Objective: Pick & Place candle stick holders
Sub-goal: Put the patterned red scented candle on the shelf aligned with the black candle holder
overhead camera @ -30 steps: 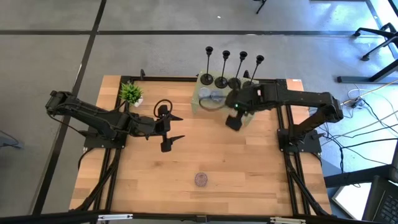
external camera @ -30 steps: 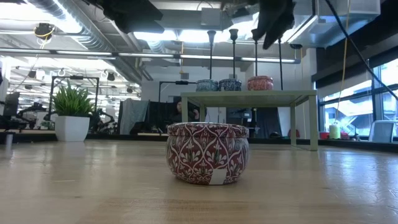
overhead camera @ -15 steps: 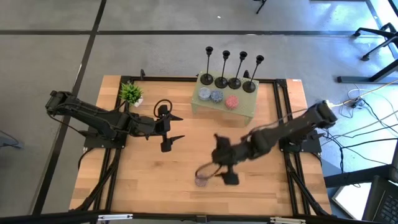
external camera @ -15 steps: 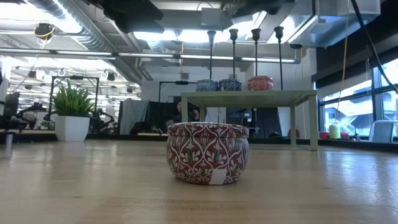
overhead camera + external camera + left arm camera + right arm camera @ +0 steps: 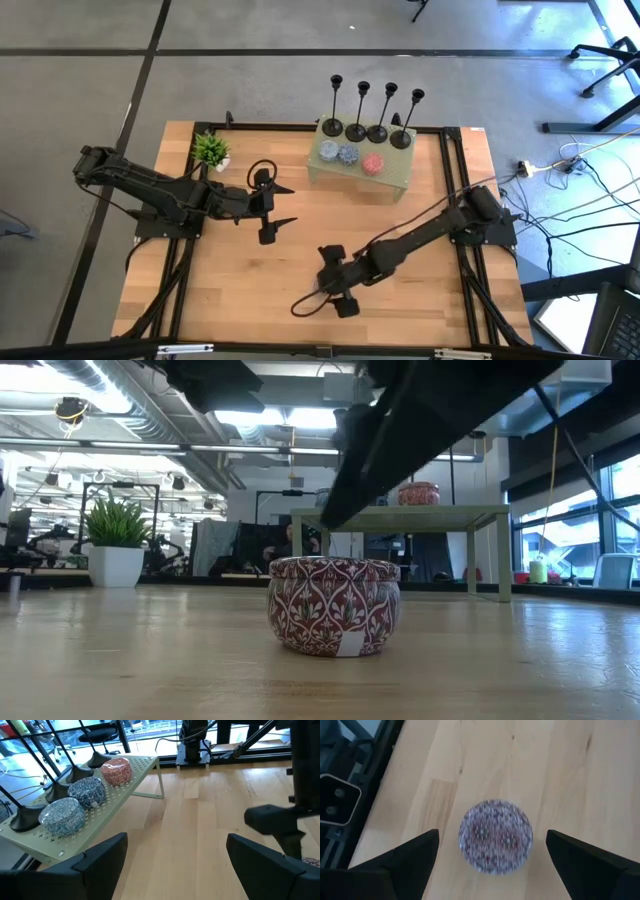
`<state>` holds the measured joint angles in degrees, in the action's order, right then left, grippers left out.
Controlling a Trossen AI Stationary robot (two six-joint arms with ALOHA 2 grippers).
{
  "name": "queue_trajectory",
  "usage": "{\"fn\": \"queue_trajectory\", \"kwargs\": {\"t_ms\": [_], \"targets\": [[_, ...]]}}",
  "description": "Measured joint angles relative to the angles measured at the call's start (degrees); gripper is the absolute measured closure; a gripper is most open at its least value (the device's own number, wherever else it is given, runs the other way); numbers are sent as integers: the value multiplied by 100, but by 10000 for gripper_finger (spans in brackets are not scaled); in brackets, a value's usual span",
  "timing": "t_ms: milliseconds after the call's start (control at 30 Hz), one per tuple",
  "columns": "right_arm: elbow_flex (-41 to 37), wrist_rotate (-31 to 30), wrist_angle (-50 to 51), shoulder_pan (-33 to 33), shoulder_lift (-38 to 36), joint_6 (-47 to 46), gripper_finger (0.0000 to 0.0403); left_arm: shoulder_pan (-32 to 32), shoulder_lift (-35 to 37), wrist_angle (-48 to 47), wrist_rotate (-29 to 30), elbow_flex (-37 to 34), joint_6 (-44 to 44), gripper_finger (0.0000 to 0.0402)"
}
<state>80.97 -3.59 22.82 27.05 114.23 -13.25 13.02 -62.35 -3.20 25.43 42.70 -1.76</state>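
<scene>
While its two fingers stand spread wide with nothing between them, the right gripper hangs directly above a round patterned tin near the front edge of the wooden table, the tin lying between the open fingers in the right wrist view and apart from them. Seen from table height, the tin sits upright, red and white, with the dark arm slanting above it. Off to the left, the left gripper waits over the table with its jaws likewise released and empty. At the far side stands a pale green perforated shelf carrying three small tins, and the four candle stick holders stand upright in a row along its back edge. A small potted plant sits near the far left corner.
</scene>
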Motion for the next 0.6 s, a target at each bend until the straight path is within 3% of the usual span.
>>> {"fn": "queue_trajectory", "kwargs": {"t_ms": [233, 600], "targets": [[4, 597, -496, -182, 215, 542, 31, 0, 0, -2, 0, 0, 0, 64], [4, 664, -328, -297, 415, 816, 31, 0, 0, -2, 0, 0, -2, 64]]}}
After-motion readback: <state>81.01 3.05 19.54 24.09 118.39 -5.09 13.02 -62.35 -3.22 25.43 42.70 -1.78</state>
